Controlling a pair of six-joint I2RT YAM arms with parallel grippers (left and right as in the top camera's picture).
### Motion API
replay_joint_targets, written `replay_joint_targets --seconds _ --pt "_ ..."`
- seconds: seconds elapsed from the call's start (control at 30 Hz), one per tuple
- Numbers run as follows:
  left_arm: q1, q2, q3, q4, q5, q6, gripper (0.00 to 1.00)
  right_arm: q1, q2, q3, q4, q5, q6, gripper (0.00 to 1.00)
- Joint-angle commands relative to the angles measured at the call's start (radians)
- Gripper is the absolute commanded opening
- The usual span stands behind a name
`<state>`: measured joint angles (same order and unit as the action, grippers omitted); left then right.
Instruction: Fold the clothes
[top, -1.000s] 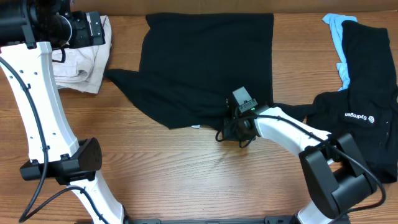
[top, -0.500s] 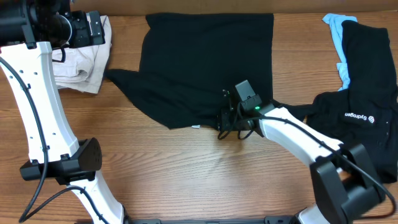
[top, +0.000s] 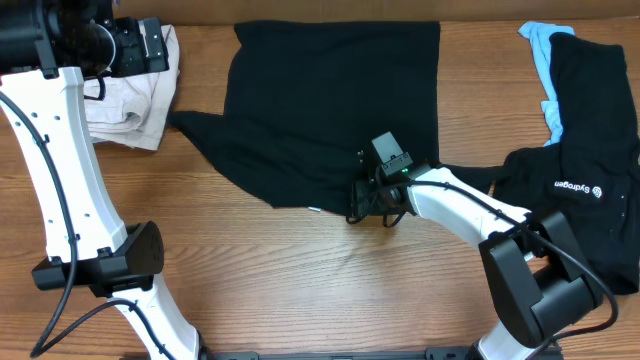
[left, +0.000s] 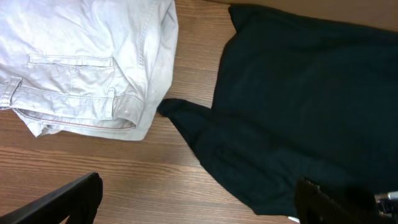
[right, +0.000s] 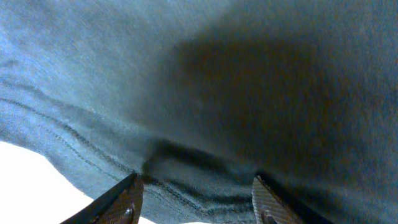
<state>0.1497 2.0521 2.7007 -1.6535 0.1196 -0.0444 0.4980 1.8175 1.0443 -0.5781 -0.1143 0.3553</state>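
Clothes (top: 300, 120): four pieces lying loose on the wooden table (top: 300, 280); none in a tidy fold.
Plain black T-shirt (top: 330, 100): spread flat at the centre back of the table. One sleeve reaches out to the left. The lower hem runs on a slant toward the front.
White tag (top: 316, 208): small pale fleck at the lower hem, just left of the right gripper.
Logo T-shirt (top: 580, 190): black and crumpled, at the right side of the table, white lettering facing up.
Light-blue piece (top: 545, 45): back right corner, partly covered by the logo T-shirt.
Beige garment (top: 130, 105): folded, back left; pocket and waistband show in the left wrist view. The black sleeve tip lies just beside its edge; cannot tell whether they touch.
Right gripper (top: 372, 205): down at the lower hem of the plain black T-shirt. In its wrist view the fingers (right: 127, 199) stand apart, with the stitched hem rumpled across the gap; the cloth is not pinched.
Left gripper (left: 199, 208): raised at the back left, above the beige garment. Its fingers (left: 68, 199) are spread wide, with nothing between them.
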Motion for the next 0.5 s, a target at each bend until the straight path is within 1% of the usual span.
replay_joint_targets --seconds 0.0,0.2,0.33,0.47 --pt "-0.007 0.014 -0.003 0.001 0.011 0.023 1.00 0.000 0.025 0.003 -0.089 0.016 0.071 0.61" --pt "-0.008 0.035 -0.003 -0.002 0.011 0.023 1.00 -0.031 0.025 0.003 -0.314 0.022 0.166 0.62" --pt "-0.013 0.064 -0.003 -0.002 0.011 0.024 1.00 -0.093 0.024 0.003 -0.416 0.033 0.209 0.62" --pt "-0.037 0.099 -0.003 0.001 0.012 0.071 1.00 -0.170 0.023 0.003 -0.495 0.032 0.225 0.63"
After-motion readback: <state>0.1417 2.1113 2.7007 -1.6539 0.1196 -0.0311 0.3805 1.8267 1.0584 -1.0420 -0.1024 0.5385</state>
